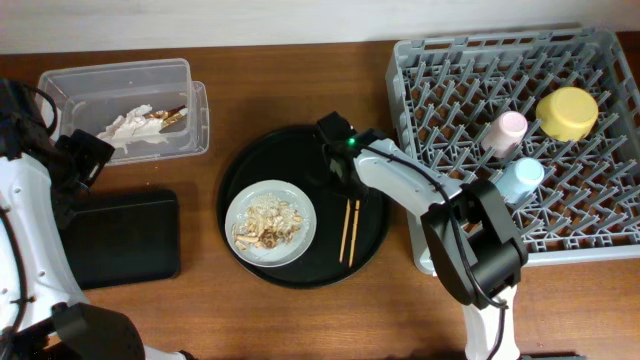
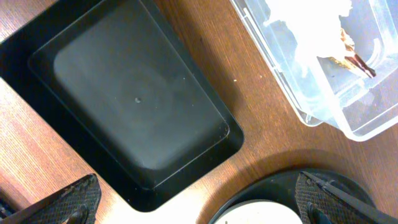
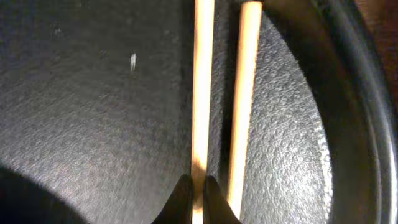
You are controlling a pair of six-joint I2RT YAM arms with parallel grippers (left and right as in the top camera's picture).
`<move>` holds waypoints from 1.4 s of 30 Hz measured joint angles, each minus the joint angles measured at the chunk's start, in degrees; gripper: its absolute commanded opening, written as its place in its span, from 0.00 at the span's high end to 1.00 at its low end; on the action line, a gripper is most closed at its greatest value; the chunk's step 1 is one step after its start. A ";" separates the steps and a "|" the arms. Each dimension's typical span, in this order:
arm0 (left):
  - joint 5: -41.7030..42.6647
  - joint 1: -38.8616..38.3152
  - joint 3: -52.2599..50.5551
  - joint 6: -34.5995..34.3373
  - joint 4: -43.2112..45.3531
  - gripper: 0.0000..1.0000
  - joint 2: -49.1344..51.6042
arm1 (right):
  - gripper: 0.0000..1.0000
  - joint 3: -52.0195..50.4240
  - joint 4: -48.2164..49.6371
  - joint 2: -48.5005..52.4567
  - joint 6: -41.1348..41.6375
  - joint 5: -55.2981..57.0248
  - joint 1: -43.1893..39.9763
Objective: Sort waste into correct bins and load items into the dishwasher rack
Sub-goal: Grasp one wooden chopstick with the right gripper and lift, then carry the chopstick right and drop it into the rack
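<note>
The pair of wooden chopsticks (image 1: pixel 350 230) lies on the large round black tray (image 1: pixel 370 255), right of the pale grey plate (image 1: pixel 302 240) that holds the beige food bits (image 1: pixel 265 225). My right gripper (image 3: pixel 198 194) is down on the tray, shut on the left chopstick (image 3: pixel 202 93). The other chopstick (image 3: pixel 244 106) lies free beside it. My left gripper (image 2: pixel 199 208) is open and empty above the shallow black tray (image 2: pixel 134 99). Wrapper scraps (image 1: pixel 135 125) lie in the clear tub (image 1: pixel 190 75). The pink cup (image 1: pixel 505 130), light-blue cup (image 1: pixel 520 178) and yellow bowl (image 1: pixel 567 112) sit in the grey rack (image 1: pixel 440 70).
The shallow black tray (image 1: pixel 125 238) sits at the left below the clear tub (image 2: pixel 292 99). The right arm (image 1: pixel 400 180) reaches across from the rack's left edge. Bare wooden table shows along the front and between the trays.
</note>
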 measured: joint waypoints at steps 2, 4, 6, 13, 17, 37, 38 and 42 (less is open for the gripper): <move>0.00 0.00 0.00 0.00 -0.02 0.01 0.00 | 0.96 4.31 -4.85 -0.35 -2.16 -0.66 -0.61; -0.02 0.00 0.00 0.00 -0.02 0.01 0.00 | 0.96 7.02 -7.96 -1.42 -4.28 -0.85 -1.49; 0.02 0.00 0.00 0.00 -0.02 0.01 0.00 | 0.96 10.62 -12.44 -3.17 -7.08 -1.01 -3.15; -0.02 0.00 0.00 0.00 -0.02 0.01 0.00 | 0.96 26.62 -21.59 -9.97 -25.86 -1.01 -16.59; 0.00 0.00 0.00 0.00 -0.02 0.01 0.00 | 0.96 27.02 -21.46 -10.21 -32.87 -0.96 -23.08; 0.00 0.00 0.00 0.00 -0.02 0.01 0.00 | 0.79 26.14 -18.84 -1.20 -36.96 -6.08 -25.66; 0.00 0.00 0.00 0.00 -0.02 0.01 0.00 | 0.76 26.14 -19.04 -1.20 -36.98 -6.73 -25.66; 0.00 0.00 0.00 0.00 -0.02 0.01 0.00 | 0.71 26.14 -20.26 -1.20 -37.13 -9.84 -25.64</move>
